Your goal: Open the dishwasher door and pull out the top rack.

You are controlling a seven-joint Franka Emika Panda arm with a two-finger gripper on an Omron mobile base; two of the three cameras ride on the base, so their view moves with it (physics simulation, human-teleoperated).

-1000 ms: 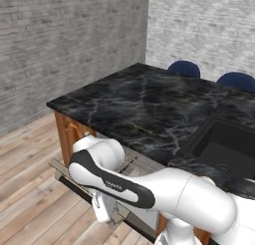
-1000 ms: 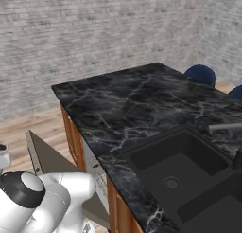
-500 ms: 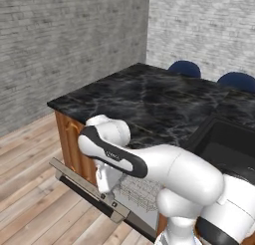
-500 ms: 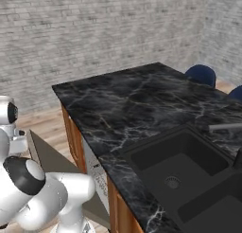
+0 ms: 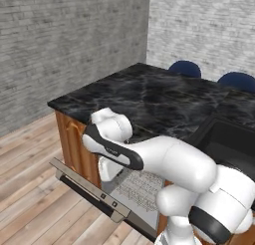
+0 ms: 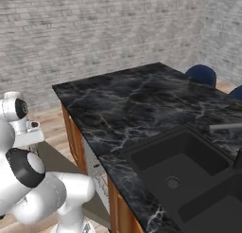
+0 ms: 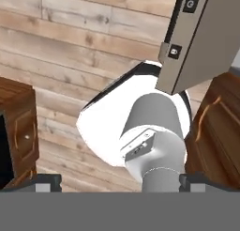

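- Along the left of the left base view, pale wooden floor planks [image 5: 30, 189] are running below a grey brick wall [image 5: 60, 45].
- Just right of that, the dishwasher door [image 5: 94, 191] is lying swung down and nearly flat, a wide grey-beige panel with a long dark bar handle [image 5: 82, 186] and small square buttons at its outer edge.
- Behind the door, an orange-brown wooden cabinet [image 5: 74, 144] with curved moulding is standing under the surface [image 5: 149, 97], a glossy black slab veined with white marbling.
- Over the door, the white arm with its dark joint band is bending down and covering much of the dishwasher's opening.
- Below the arm, the top rack [image 5: 142, 186] is showing as a thin silver-grey wire grid above the door; how far out it is sitting cannot be told.
- Farther right, a black sink basin [image 5: 234, 139] is sinking into the surface, and two rounded blue chair backs [image 5: 185, 67] are standing beyond the far edge.
- From the right base view, the door [image 6: 54, 156] is showing as a flat grey panel beside the cabinet front, with the arm's white body in front of it.
- At the bottom of the hand view, the hand [image 7: 119, 180] is standing wide, its two dark tips far apart and gripping nothing.
- Up at the right of that view, the door's edge [image 7: 197, 42] with two buttons is crossing over the floor planks.
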